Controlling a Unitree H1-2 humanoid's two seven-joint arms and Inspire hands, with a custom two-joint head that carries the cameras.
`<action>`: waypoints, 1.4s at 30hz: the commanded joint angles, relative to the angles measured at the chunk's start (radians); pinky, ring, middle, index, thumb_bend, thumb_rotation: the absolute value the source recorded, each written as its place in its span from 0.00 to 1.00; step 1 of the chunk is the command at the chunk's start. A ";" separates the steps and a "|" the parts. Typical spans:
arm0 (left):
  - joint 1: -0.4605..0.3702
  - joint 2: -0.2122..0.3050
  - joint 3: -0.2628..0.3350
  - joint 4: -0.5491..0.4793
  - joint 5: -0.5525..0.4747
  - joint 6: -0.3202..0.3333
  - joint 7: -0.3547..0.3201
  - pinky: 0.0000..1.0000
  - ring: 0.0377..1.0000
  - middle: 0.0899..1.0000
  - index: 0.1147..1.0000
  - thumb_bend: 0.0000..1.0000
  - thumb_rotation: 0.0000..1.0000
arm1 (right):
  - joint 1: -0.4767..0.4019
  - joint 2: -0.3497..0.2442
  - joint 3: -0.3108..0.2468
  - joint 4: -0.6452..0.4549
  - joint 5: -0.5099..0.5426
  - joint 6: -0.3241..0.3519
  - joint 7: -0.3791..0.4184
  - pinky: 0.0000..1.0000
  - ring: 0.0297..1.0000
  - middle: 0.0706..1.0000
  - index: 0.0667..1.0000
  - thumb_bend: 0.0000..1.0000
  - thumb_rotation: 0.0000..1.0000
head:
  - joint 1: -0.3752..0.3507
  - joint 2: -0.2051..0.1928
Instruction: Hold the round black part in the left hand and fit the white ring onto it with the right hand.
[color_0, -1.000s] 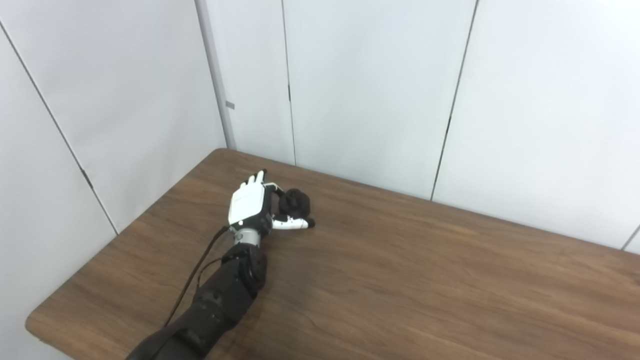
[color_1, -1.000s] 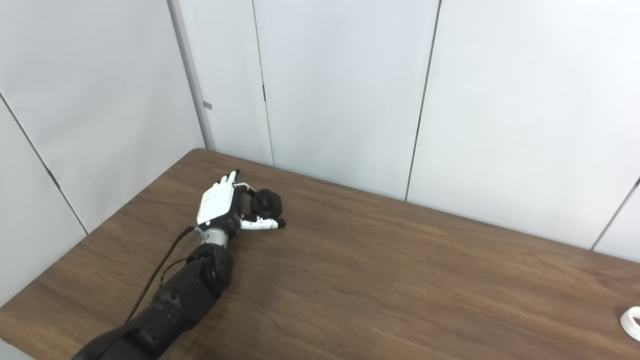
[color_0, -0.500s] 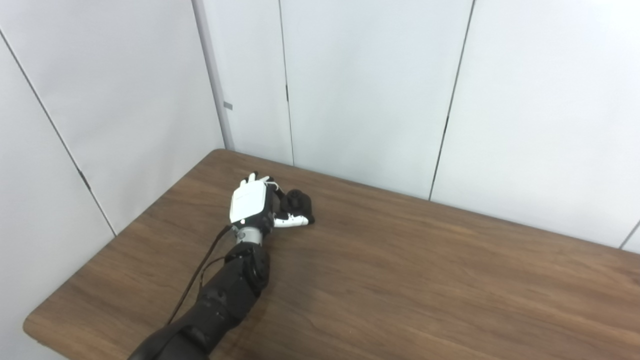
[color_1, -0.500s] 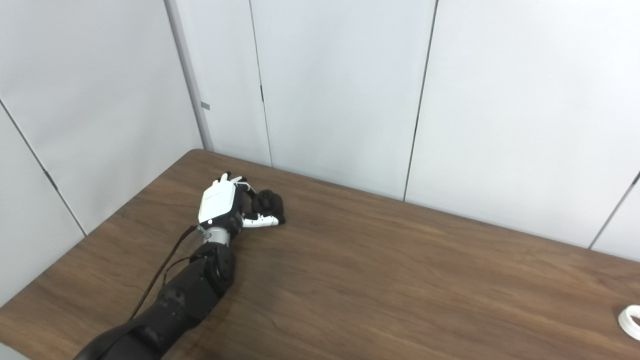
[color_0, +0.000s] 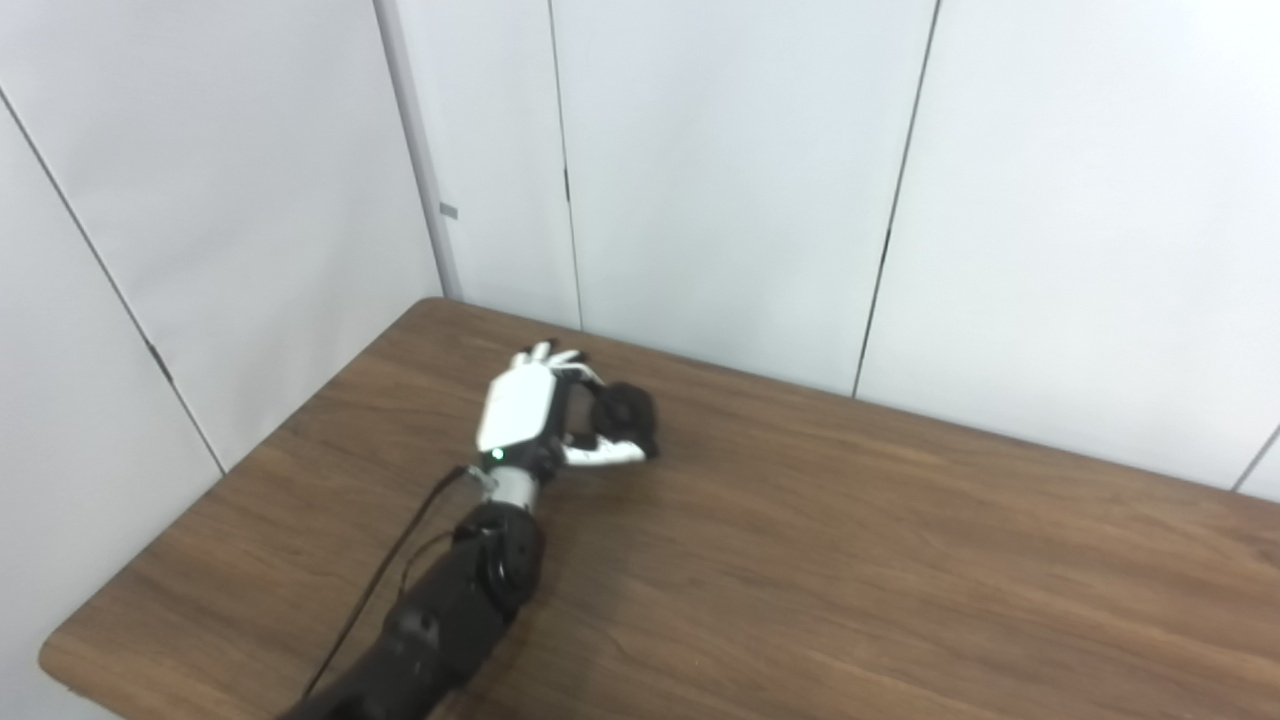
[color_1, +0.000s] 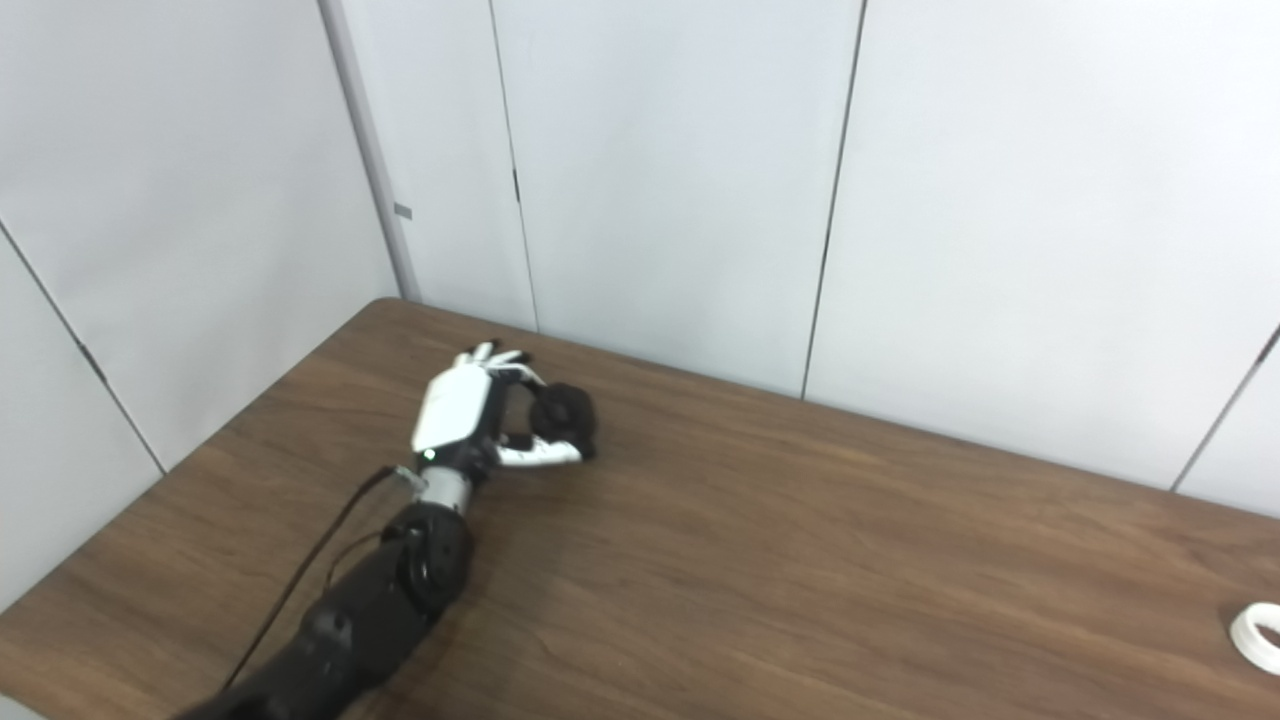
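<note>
My left hand (color_0: 535, 415) is at the far left of the brown table (color_0: 800, 560), with its white back toward me. Its fingers and thumb are closed around the round black part (color_0: 625, 412), which shows just right of the palm, also in the right eye view (color_1: 562, 414). I cannot tell whether the part rests on the table. The white ring (color_1: 1256, 632) lies flat on the table at the far right edge of the right eye view, well away from the hand. My right hand is not in view.
White wall panels (color_0: 720, 170) stand close behind the table's far and left edges. The table's left corner and front edge (color_0: 60, 655) are near my left arm.
My left hand, holding the black part, has moved a little to the right and toward the table's middle. The view has also shifted slightly. The white ring has stayed put.
</note>
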 joint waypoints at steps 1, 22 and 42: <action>0.046 -0.011 -0.008 -0.051 -0.014 -0.018 -0.041 1.00 0.98 0.85 0.41 0.52 0.04 | -0.025 -0.003 -0.004 -0.036 -0.018 0.006 -0.030 1.00 1.00 1.00 1.00 0.72 0.69 | -0.002 -0.001; 0.262 0.015 -0.028 -0.593 -0.052 -0.033 -0.502 1.00 0.97 0.82 0.41 0.52 0.04 | -0.228 0.026 0.030 -0.082 -0.200 0.032 -0.134 0.84 0.97 0.99 0.96 0.65 0.70 | -0.342 0.068; 0.288 0.083 0.018 -0.568 -0.042 -0.135 -0.589 1.00 0.94 0.80 0.41 0.51 0.04 | -0.667 -0.183 0.218 0.077 -0.667 0.331 -0.125 0.79 0.96 0.97 0.82 1.00 0.38 | -0.767 0.044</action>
